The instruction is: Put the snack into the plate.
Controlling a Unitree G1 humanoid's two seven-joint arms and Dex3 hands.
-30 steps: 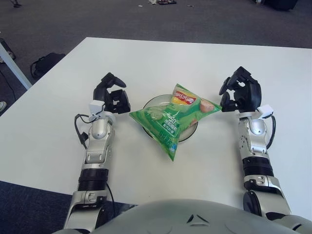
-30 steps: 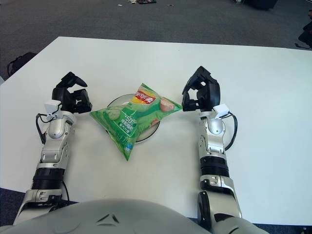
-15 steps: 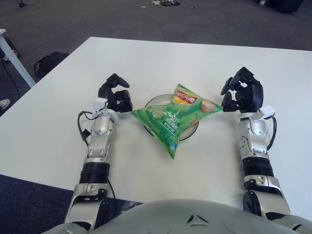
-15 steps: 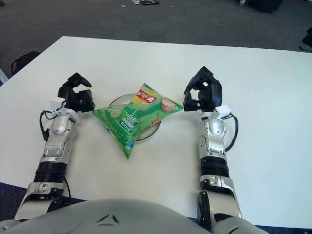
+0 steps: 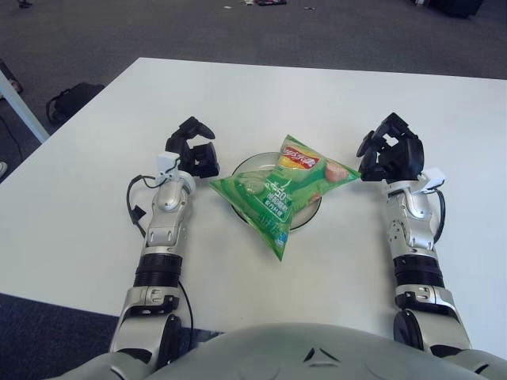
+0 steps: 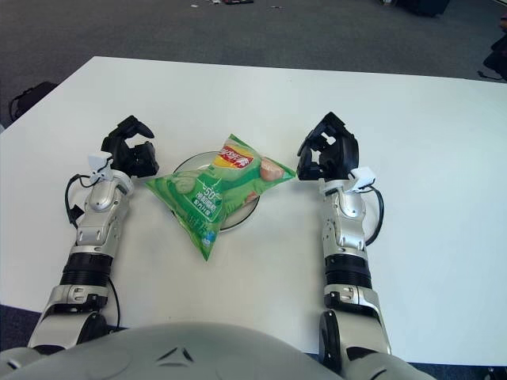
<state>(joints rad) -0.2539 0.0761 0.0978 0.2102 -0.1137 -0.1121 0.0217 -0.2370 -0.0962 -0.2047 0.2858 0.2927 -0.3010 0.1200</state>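
A green snack bag [image 5: 281,190] with a red and yellow logo lies flat across the round plate [image 5: 243,165] in the middle of the white table [image 5: 261,95], and it overhangs the plate's near rim. My left hand [image 5: 192,149] sits just left of the bag's left corner, fingers loosely curled with a gap and nothing in them. My right hand [image 5: 388,154] is at the bag's right corner, its fingers relaxed and very close to that corner without gripping it.
Bare white tabletop surrounds the plate on all sides. Off the table's left edge, a dark bag [image 5: 71,101] lies on the grey carpet beside a white table leg [image 5: 20,111]. Small clutter lies on the floor far behind.
My left hand has shifted slightly forward and toward the plate. The bag, the plate and my right hand have stayed where they were.
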